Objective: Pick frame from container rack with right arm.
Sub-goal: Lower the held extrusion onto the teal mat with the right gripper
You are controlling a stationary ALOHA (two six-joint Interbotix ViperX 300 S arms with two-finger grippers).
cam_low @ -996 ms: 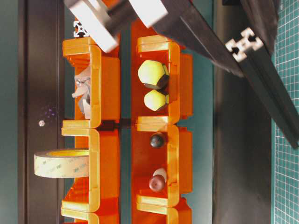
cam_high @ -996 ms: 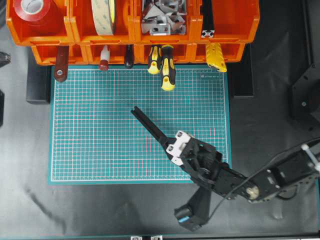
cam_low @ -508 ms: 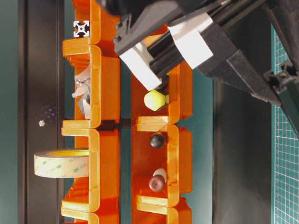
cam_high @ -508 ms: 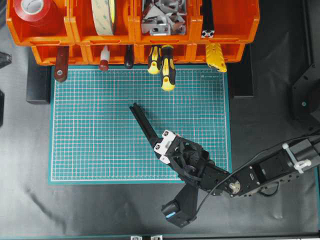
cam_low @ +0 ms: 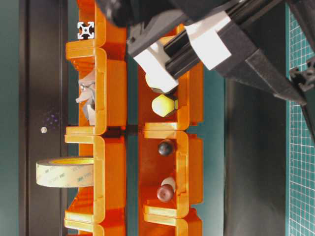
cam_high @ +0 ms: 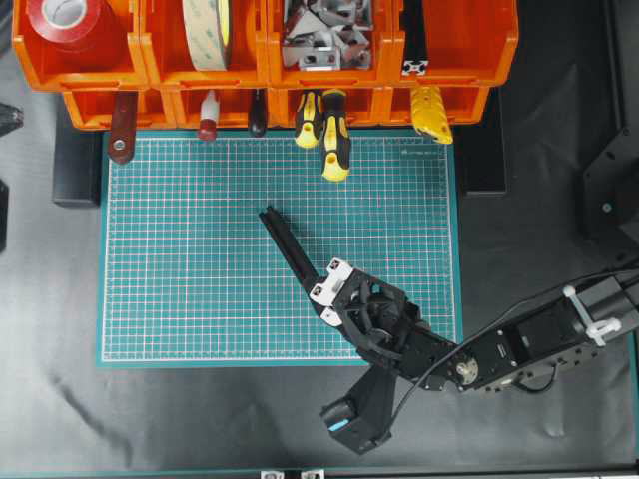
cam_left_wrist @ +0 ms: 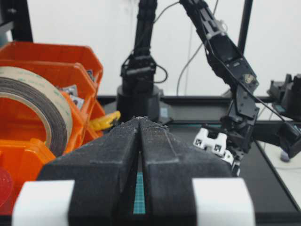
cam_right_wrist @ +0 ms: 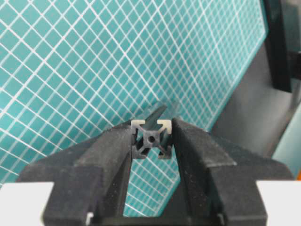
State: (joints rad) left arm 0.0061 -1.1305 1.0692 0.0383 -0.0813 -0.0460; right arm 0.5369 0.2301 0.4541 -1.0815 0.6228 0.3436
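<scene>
My right gripper (cam_high: 297, 257) hangs low over the green cutting mat (cam_high: 190, 259), fingers pointing to the back left. It is shut on the frame (cam_high: 272, 226), a slim black grooved bar that sticks out past the fingertips. In the right wrist view the frame's slotted square end (cam_right_wrist: 150, 139) sits clamped between the two pads of the gripper (cam_right_wrist: 150, 141). The orange container rack (cam_high: 150, 75) stands at the back edge. My left gripper (cam_left_wrist: 140, 121) is shut and empty and shows only in the left wrist view.
A second black extrusion bar (cam_high: 414, 40) lies in the rack's upper right bin. Yellow-and-black screwdrivers (cam_high: 335, 140) and other tool handles stick out of the lower bins over the mat's back edge. Tape rolls (cam_high: 208, 30) and metal brackets (cam_high: 324, 35) fill the upper bins.
My right wrist swung left and down with the frame held, mostly in the first half second. The frame's tip stayed near the same spot. The left gripper is unchanged.
</scene>
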